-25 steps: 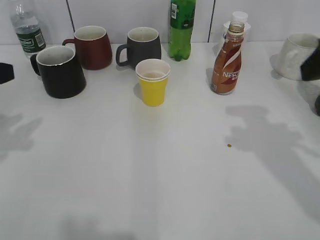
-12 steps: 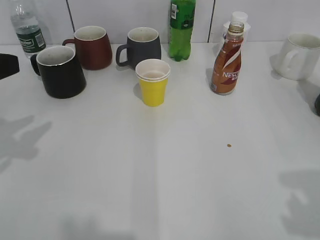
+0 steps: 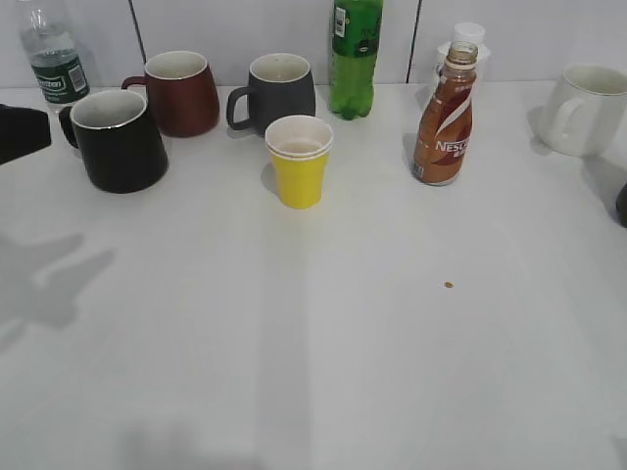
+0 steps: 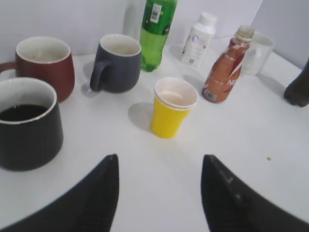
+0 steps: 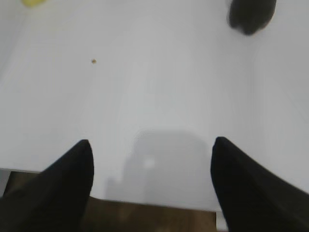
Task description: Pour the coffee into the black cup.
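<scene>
The brown Nescafe coffee bottle (image 3: pixel 446 122) stands upright and uncapped at the back right of the white table; it also shows in the left wrist view (image 4: pixel 225 67). The black cup (image 3: pixel 120 140) stands at the back left, and the left wrist view (image 4: pixel 29 128) shows dark liquid inside it. My left gripper (image 4: pixel 159 159) is open and empty above the table, in front of the cups; only its dark edge (image 3: pixel 20 132) shows in the exterior view, left of the black cup. My right gripper (image 5: pixel 152 141) is open and empty over the table's front edge, far from the bottle.
A dark red mug (image 3: pixel 181 91), a grey mug (image 3: pixel 279 90), a yellow paper cup (image 3: pixel 300 160), a green bottle (image 3: pixel 356 54), a white bottle (image 4: pixel 198 39), a white mug (image 3: pixel 586 108) and a water bottle (image 3: pixel 51 54) stand along the back. A black object (image 3: pixel 621 206) sits at the right edge.
The right arm has left the exterior view from the upper right, and its shadow has slid off to the lower right. The left gripper has moved in a little further at the left edge.
</scene>
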Controlling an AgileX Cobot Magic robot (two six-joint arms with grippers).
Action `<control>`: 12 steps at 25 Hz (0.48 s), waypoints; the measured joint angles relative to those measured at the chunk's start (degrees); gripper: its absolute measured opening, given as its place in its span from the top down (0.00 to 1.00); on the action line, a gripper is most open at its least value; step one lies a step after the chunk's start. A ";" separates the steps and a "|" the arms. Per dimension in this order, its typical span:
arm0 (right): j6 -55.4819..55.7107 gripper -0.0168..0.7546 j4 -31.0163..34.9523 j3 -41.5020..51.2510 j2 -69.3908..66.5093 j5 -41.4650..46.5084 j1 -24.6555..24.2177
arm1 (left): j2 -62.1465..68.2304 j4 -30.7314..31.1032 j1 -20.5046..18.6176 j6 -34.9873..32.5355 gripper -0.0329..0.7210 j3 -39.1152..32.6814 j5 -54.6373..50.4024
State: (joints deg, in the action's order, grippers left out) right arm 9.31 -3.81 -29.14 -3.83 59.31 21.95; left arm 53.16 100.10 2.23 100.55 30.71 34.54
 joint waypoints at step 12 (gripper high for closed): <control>-1.65 0.21 2.50 0.36 2.17 0.45 0.00 | -1.33 0.00 0.00 0.00 0.40 0.00 0.27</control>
State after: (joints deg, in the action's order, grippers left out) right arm 7.66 -1.31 -28.78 -1.66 59.75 21.95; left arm 51.82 100.10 2.23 100.55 30.71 34.80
